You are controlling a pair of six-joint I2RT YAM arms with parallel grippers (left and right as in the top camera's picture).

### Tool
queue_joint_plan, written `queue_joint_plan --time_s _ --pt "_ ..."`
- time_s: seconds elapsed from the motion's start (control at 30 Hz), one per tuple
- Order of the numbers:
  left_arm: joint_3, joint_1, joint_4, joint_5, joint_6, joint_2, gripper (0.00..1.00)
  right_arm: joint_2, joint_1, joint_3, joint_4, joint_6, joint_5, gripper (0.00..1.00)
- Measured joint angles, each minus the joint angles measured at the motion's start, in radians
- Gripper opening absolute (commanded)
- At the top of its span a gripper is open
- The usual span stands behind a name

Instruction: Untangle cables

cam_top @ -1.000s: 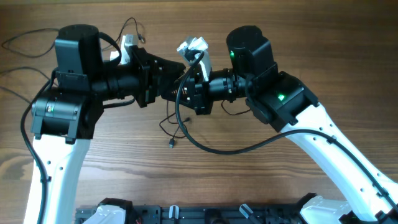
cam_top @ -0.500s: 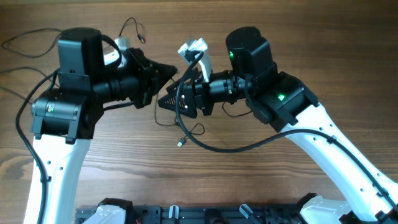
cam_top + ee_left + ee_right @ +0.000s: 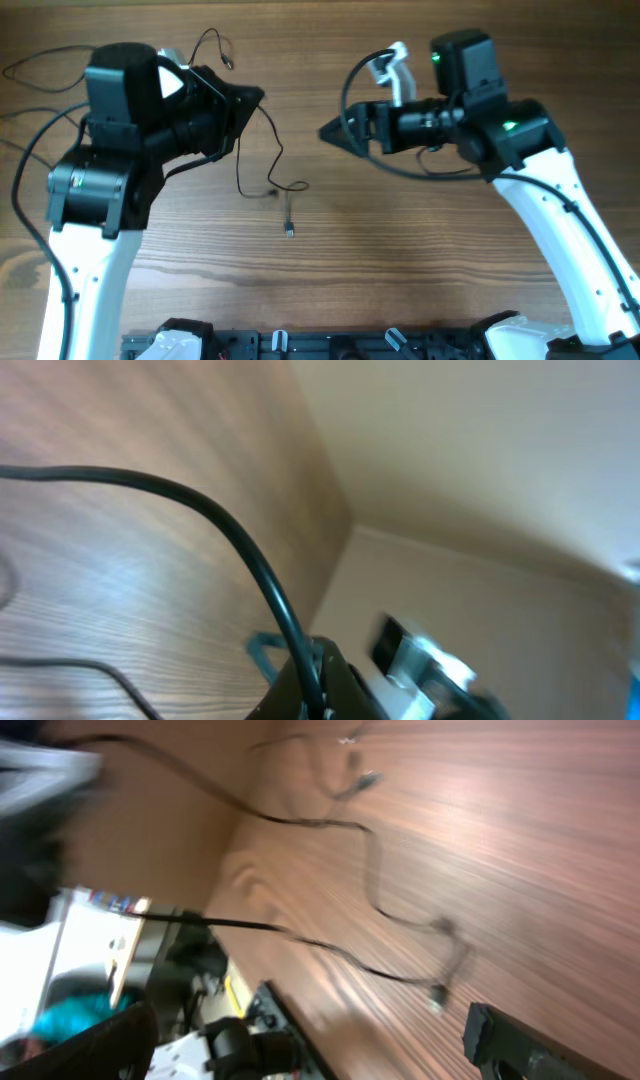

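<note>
Arms pulled apart since before, L claw [image 3: 258, 98] pinching cable [image 3: 277, 150], R claw [image 3: 330, 131] spread wide, empty.

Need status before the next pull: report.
Left gripper shut on one cable, its free ends hanging in the air. Right gripper open, empty, clear of it. Nothing in the way.

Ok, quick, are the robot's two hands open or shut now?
Left gripper: shut on a cable.
Right gripper: open, empty.

Smooth, matt wood-grain table [image 3: 400, 250] beneath thin black cables [image 3: 290, 230].
</note>
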Motion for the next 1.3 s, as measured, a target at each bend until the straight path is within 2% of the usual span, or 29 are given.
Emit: queue_joint_plan --time_s 0.17,0.37,0.53,0.67,0.9,1.0,1.13,1.3 --pt "0.0 0.0 0.027 -0.056 0.026 -0.085 0.04 0.0 -0.035 0.0 -0.07 0.0 0.092 1.0" --pt "0.0 0.0 -0.155 -0.389 0.076 -0.218 0.04 0.0 -0.034 0.0 -0.073 -0.001 0.135 1.0" --pt "0.0 0.0 -0.226 -0.593 0.084 -0.272 0.04 0.0 -0.034 0.0 -0.064 0.0 0.147 1.0" --pt "0.0 0.0 -0.245 -0.665 0.088 -0.288 0.04 0.0 -0.034 0.0 -0.058 -0.001 0.15 1.0" --pt "0.0 0.0 -0.365 -0.78 0.114 -0.294 0.04 0.0 -0.034 0.0 -0.063 -0.012 0.154 1.0" --pt "0.0 0.0 -0.384 -0.819 0.072 -0.294 0.04 0.0 -0.034 0.0 -0.063 -0.012 0.159 1.0" --pt "0.0 0.0 -0.371 -0.843 -0.055 -0.294 0.04 0.0 -0.034 0.0 -0.063 -0.012 0.162 1.0" --pt "0.0 0.0 -0.366 -0.834 -0.317 -0.294 0.04 0.0 -0.034 0.0 -0.063 -0.012 0.162 1.0"
